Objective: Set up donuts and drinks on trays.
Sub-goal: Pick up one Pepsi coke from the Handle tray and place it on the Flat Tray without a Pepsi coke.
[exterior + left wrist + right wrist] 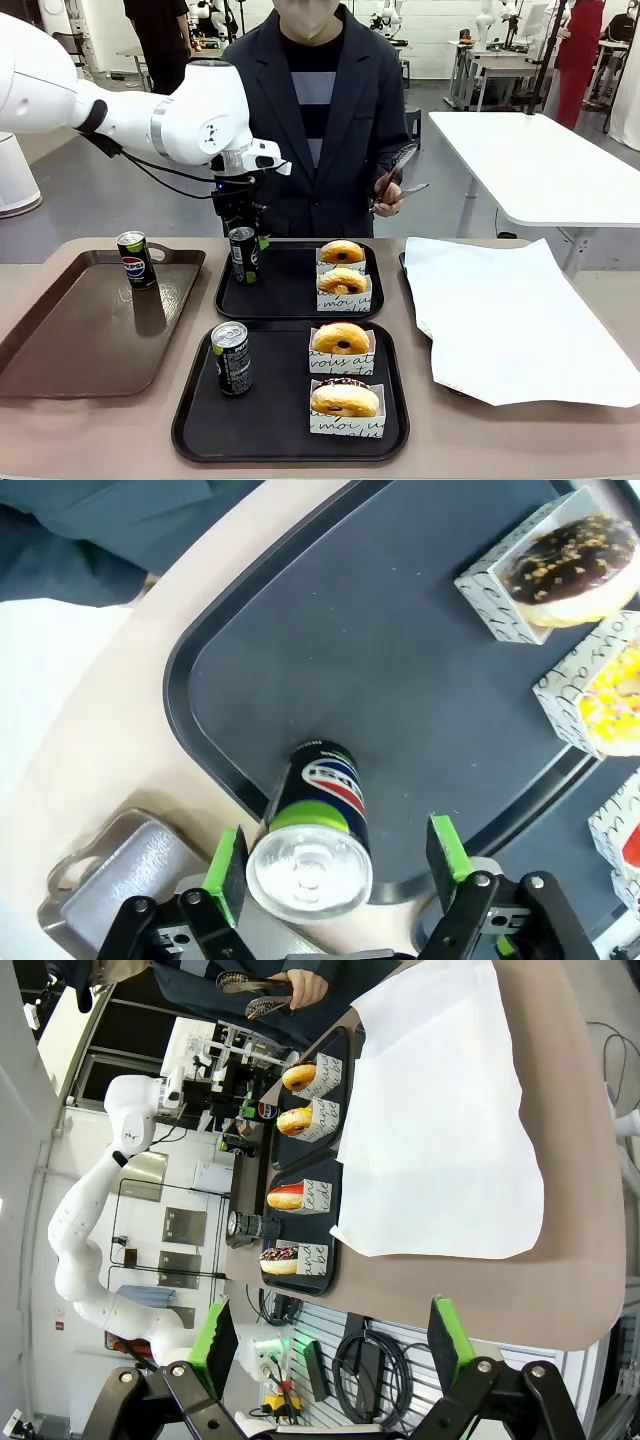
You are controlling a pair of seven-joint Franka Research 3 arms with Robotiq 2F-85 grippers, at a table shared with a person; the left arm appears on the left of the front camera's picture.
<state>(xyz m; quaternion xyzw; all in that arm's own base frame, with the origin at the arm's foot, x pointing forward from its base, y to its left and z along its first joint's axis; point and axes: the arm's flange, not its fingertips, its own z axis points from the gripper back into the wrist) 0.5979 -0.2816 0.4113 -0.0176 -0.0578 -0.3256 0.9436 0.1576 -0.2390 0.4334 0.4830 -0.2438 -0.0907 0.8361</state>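
On far tray [290,300]: can [243,254], two donuts [343,268] | left claw [338,862] open astride can | right claw [335,1345] open, empty

The front view looks down at a slant across the table [120,440] at the person [315,120] on the far side, both black trays mid-frame. The left wrist view looks steeply down, close over a can [315,845] at the bottom centre and one tray's [400,680] corner. The right wrist view is rolled sideways and far off, taking in the whole table [560,1160]; all three share the far tray.
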